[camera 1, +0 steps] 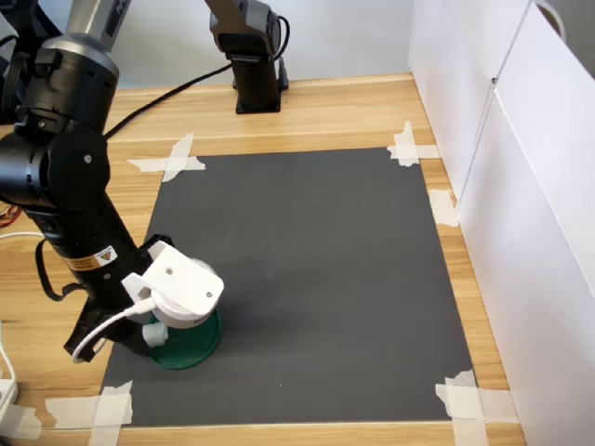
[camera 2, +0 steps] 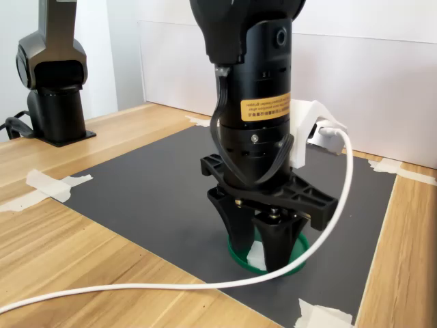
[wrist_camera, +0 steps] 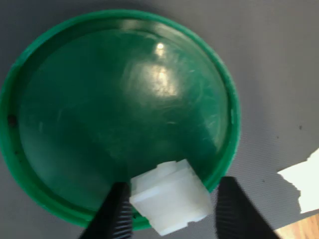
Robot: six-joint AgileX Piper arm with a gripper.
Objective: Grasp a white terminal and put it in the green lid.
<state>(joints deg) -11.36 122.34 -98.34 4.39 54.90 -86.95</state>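
The green lid [wrist_camera: 119,114] lies on the dark mat, near the front left corner in the first exterior view [camera 1: 195,351]. My gripper [wrist_camera: 172,209] hangs straight down over the lid's edge [camera 2: 300,256]. The white terminal [wrist_camera: 169,201] sits between the two black fingers at the lid's rim. One finger [wrist_camera: 117,214] touches it, and a narrow gap shows between it and the other finger [wrist_camera: 232,209]. The jaws stand well apart. In the second exterior view a bit of white terminal [camera 2: 257,257] shows low between the fingers, down at the lid.
The dark mat [camera 1: 316,269] is taped to a wooden table with white tape strips [camera 1: 172,158]. A white wall panel [camera 1: 521,186] runs along the first exterior view's right. A black stand [camera 1: 251,65] is at the back. A white cable [camera 2: 171,287] trails from the wrist.
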